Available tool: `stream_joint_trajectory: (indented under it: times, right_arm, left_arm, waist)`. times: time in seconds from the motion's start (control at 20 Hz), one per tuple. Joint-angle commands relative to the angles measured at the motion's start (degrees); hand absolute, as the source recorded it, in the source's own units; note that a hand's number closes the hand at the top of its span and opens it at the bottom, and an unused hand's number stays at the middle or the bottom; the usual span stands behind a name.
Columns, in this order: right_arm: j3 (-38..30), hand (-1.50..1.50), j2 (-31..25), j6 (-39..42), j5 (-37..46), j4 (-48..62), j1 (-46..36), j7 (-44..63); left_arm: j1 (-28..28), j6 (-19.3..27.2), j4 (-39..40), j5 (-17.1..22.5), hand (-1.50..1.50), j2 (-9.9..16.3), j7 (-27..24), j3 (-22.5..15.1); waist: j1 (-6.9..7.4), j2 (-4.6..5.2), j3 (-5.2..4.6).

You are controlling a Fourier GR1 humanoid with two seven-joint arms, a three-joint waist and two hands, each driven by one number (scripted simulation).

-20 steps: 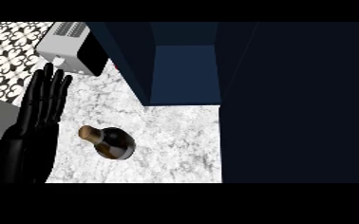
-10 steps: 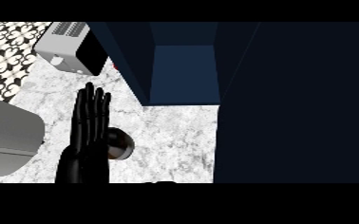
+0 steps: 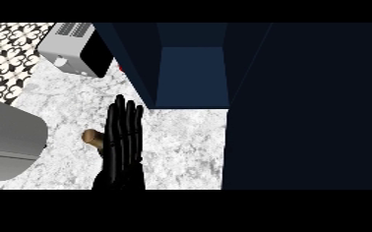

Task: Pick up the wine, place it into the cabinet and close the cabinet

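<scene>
The wine bottle stands on the white marble counter (image 3: 181, 142); only its brown cork end (image 3: 91, 137) shows, left of my left hand (image 3: 122, 142). That black hand comes up from the lower edge and lies over the bottle's dark body, fingers straight and together, pointing away from me: open. The dark blue cabinet (image 3: 193, 73) stands open just beyond and right of the fingertips, its inside bare. A wide dark panel (image 3: 298, 108) fills the right side; I cannot tell if it is the door. My right hand shows nowhere.
A silver toaster (image 3: 76, 49) sits at the back left, near a black-and-white patterned wall (image 3: 18, 54). A small red thing (image 3: 120, 69) peeks out beside the cabinet's left wall. A grey object stands at the left edge.
My left hand has swung right from the view's left edge and now covers the bottle, which has stayed put. The grey object has come into fuller view at the left.
</scene>
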Motion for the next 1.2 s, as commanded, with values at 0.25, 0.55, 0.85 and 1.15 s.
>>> stream_joint_trajectory:
  times: [0.25, 0.55, 0.85, 1.15]
  right_arm:
    - [3.63, -1.5, 2.14, -2.95, 3.02, -6.25, -0.53, 5.88]
    - [0.42, -1.5, -0.32, -3.64, -0.53, -9.17, -4.15, 12.63]
    - [3.25, -1.5, 1.7, -6.68, 5.03, -6.76, -8.23, 13.39]
    - [0.38, -1.5, 1.04, -7.43, 2.2, -10.37, -9.28, 17.17]
  left_arm:
    - [-6.66, 8.08, -0.83, -10.5, -1.5, -0.83, 13.15, -4.1]
    - [-4.88, 9.19, -2.25, -16.33, -1.5, -0.82, 17.63, -4.81]
    - [-3.78, 5.54, -7.99, -26.51, -1.5, -0.87, 27.62, -4.38]
    - [-0.39, 0.32, -13.49, -26.99, -1.5, -0.17, 28.23, -0.79]
  waist:
    - [0.12, -0.05, 0.0]
    - [0.21, -0.08, -0.03]
    - [0.63, -0.18, 0.0]
    - [0.42, -0.08, -0.06]
